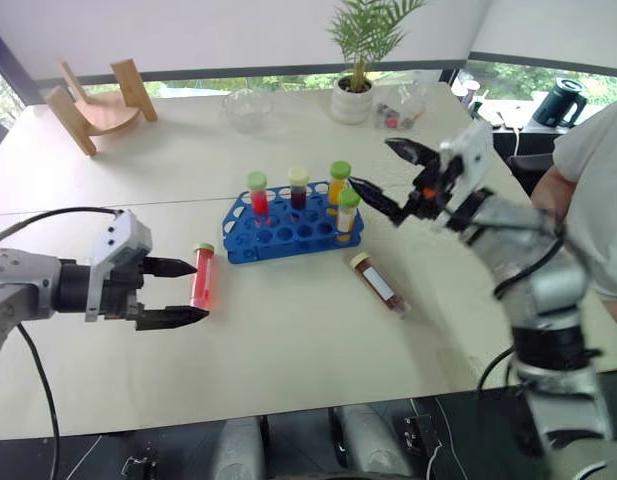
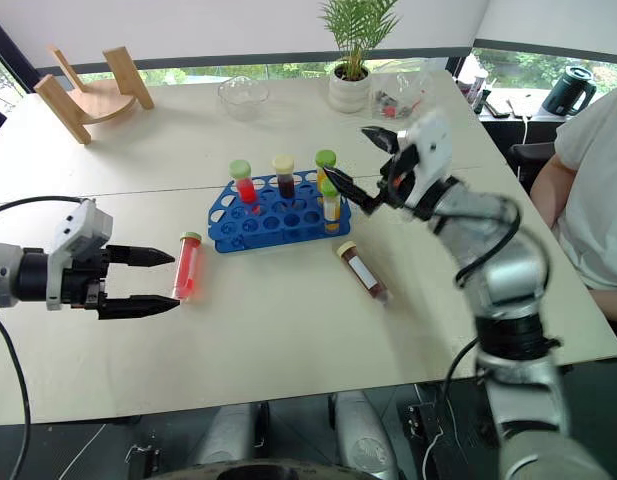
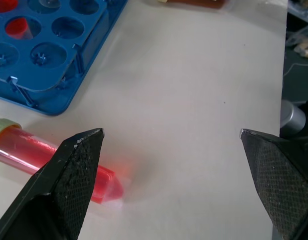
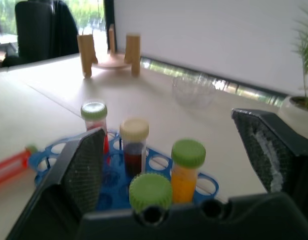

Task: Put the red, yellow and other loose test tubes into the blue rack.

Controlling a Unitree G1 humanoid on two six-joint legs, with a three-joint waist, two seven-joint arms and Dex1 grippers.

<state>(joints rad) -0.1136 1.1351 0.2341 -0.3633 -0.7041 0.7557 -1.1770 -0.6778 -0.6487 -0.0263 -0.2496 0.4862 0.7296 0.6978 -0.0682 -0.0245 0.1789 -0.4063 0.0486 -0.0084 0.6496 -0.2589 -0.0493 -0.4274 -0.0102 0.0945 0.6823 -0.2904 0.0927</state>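
Left hand [image 1: 184, 291] released, fingertips just short of the red tube [image 1: 202, 276] lying on the worktop [image 1: 288, 350] left of the blue rack [image 1: 288, 228]. Right hand [image 1: 386, 172] released above the rack's 4 standing tubes. Brown tube [image 1: 380, 284] lies lower right. Next: close on brown.

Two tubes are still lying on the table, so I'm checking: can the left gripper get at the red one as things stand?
Probably yes. The left gripper is open, with the red tube lying flat just off its fingertips and nothing between them. The blue rack stands beyond the tube, apart from it.
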